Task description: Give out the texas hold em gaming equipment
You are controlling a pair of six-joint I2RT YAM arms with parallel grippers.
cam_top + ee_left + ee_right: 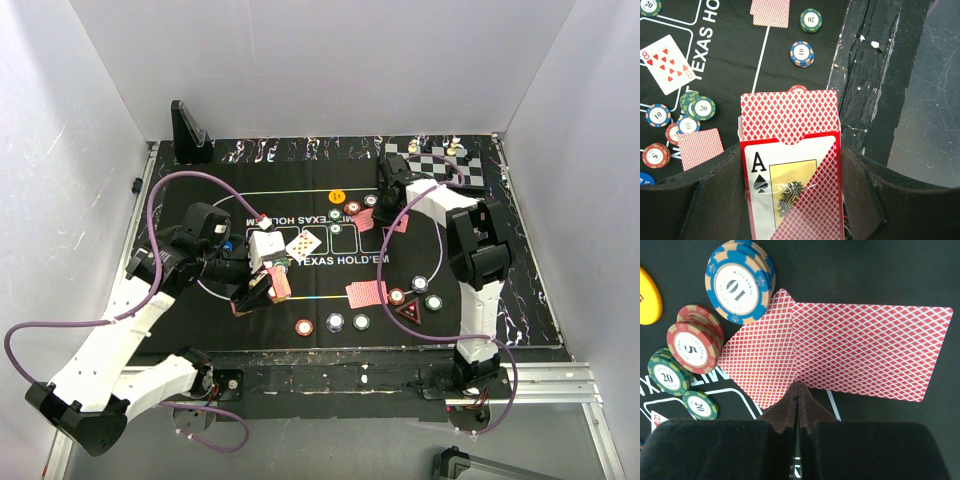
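My left gripper (pixel 790 200) is shut on a red card box (pixel 790 190) printed with an ace of spades, and red-backed cards (pixel 790 115) stick out of its open top. In the top view the box (pixel 280 285) hangs over the mat's left-centre. My right gripper (pixel 799 386) is shut, its tips pinching the corner of a red-backed card (pixel 870 350) that overlaps a second one (pixel 760 360). Next to them are a blue chip stack (pixel 737 282), a red stack (pixel 692 342), green chips (pixel 667 372) and the yellow button (pixel 647 295).
An eight of hearts (pixel 667 64) lies face up mid-mat. More chips (pixel 334 321), a red triangular marker (pixel 409 312) and red-backed cards (pixel 365 293) lie along the mat's near side. A chessboard (pixel 440 160) sits at the back right, a black stand (pixel 188 135) at the back left.
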